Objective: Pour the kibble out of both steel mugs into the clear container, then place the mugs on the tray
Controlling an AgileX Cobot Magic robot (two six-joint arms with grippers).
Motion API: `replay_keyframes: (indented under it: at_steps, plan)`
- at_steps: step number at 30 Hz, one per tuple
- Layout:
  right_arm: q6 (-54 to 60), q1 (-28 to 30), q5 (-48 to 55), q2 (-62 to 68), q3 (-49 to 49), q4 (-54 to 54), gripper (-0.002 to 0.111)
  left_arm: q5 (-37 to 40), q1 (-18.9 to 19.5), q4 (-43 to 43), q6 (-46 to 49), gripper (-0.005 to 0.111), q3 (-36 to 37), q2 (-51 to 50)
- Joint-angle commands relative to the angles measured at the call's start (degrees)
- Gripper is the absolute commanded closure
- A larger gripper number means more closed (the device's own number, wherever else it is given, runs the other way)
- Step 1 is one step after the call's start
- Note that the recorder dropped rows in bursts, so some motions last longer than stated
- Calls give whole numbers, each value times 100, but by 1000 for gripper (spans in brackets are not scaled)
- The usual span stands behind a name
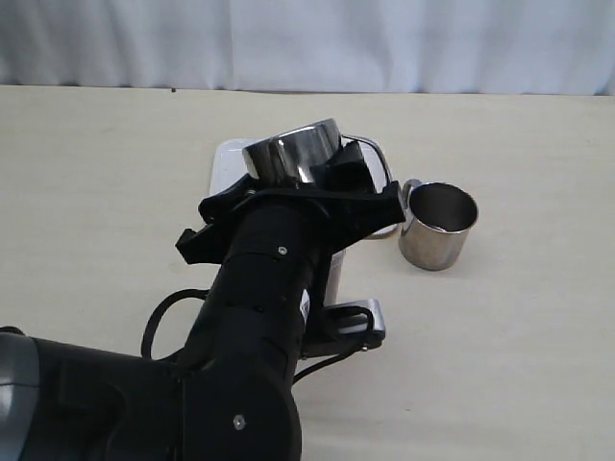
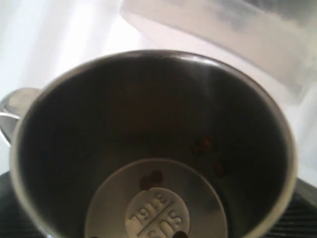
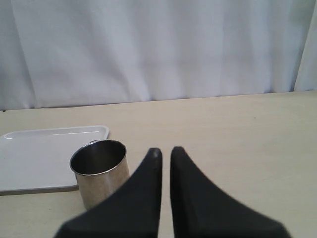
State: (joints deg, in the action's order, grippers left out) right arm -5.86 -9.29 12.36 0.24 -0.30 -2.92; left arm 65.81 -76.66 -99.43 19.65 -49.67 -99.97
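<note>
My left gripper [image 1: 348,171] is shut on a steel mug [image 1: 293,154], held tipped on its side above the white tray [image 1: 229,165]. The left wrist view looks into that mug [image 2: 148,148]; only a few kibble pellets [image 2: 203,145] cling inside. Just beyond the mug's mouth is the frosted clear container [image 2: 237,34]. In the exterior view my arm hides most of it and only its thin rim [image 1: 370,144] shows. The second steel mug [image 1: 437,226] stands upright on the table right of the tray. My right gripper [image 3: 165,151] is shut on nothing, well back from that mug [image 3: 99,171].
The bulky black left arm [image 1: 259,317] covers the table's middle and front left. A white curtain [image 1: 307,43] closes off the far edge. In the right wrist view, the tray [image 3: 44,148] lies behind the standing mug.
</note>
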Motion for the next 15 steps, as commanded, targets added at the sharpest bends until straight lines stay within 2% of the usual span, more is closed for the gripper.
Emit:
replay_keyframes:
  at_steps: [1, 4, 8, 11, 15]
  plan:
    - [48, -18, -5, -24, 30, 18, 103, 282, -29, -52, -58, 107, -42, -13]
    - [48, -18, -5, -24, 30, 18, 103, 415, -29, -52, -69, 107, -111, -13]
    - [48, -18, -5, -24, 30, 18, 103, 415, 37, -52, -1278, 107, -554, 248]
    - [48, -18, -5, -24, 30, 18, 103, 386, 278, -52, -2106, 107, -757, 536]
    - [48, -18, -5, -24, 30, 18, 103, -1012, 999, 153, -3594, 107, -886, 1032]
